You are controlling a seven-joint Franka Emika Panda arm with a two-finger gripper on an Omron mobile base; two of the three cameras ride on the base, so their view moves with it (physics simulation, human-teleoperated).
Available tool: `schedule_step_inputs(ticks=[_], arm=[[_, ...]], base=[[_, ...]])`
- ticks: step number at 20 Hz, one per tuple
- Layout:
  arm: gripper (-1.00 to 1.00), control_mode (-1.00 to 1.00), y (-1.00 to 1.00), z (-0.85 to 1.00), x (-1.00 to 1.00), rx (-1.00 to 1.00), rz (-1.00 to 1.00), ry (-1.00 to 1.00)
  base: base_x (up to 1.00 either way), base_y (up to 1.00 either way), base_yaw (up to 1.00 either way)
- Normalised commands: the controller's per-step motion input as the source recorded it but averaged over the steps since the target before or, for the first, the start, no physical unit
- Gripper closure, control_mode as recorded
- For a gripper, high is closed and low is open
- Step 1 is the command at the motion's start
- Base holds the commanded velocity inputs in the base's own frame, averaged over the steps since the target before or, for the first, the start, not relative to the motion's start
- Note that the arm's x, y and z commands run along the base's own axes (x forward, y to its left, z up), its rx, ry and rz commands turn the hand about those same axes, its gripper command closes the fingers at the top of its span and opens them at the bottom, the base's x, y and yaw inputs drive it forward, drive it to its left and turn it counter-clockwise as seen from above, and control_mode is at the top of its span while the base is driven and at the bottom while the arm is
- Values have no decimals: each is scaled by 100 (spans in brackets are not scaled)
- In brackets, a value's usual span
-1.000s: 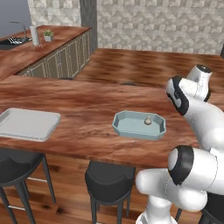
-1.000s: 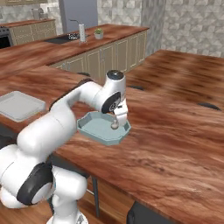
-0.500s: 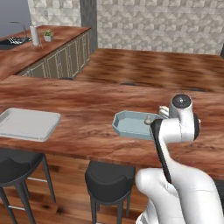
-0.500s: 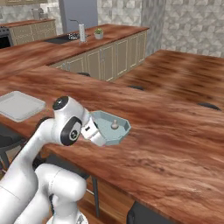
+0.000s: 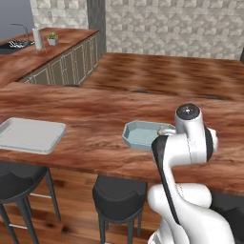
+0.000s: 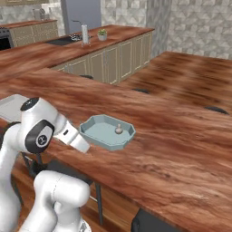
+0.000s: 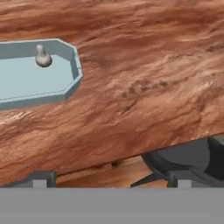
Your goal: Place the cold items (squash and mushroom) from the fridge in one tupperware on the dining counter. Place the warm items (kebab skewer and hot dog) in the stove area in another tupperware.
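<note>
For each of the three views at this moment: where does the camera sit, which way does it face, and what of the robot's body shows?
Left base view: behind the arm to its left, facing forward and down over the dining counter; the white arm rises lower right, partly hiding the tupperware.
Right base view: behind to its right, same counter; the arm rises lower left.
Hand view: on the hand, looking over the counter edge; finger tips at the bottom.
Shared: all show the tupperware; the right base and hand views show the mushroom in it.

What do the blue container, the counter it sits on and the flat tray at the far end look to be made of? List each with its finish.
Tupperware: probably plastic, matte pale blue-grey, uniform colour, thin moulded walls, no glare.
Dining counter: looks like wood, reddish-brown, streaky grain, slight satin sheen.
Tray: light grey, flat with a low rim; metal or plastic, the render leaves it open.
</note>
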Motion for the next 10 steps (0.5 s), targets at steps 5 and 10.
schedule_step_inputs(ticks=[5, 10], arm=[[-100, -100, -11, -57, -27, 13, 48, 17], [-100, -100, -10, -97, 0, 58, 42, -3]], base=[[0, 0, 0], [0, 0, 0]])
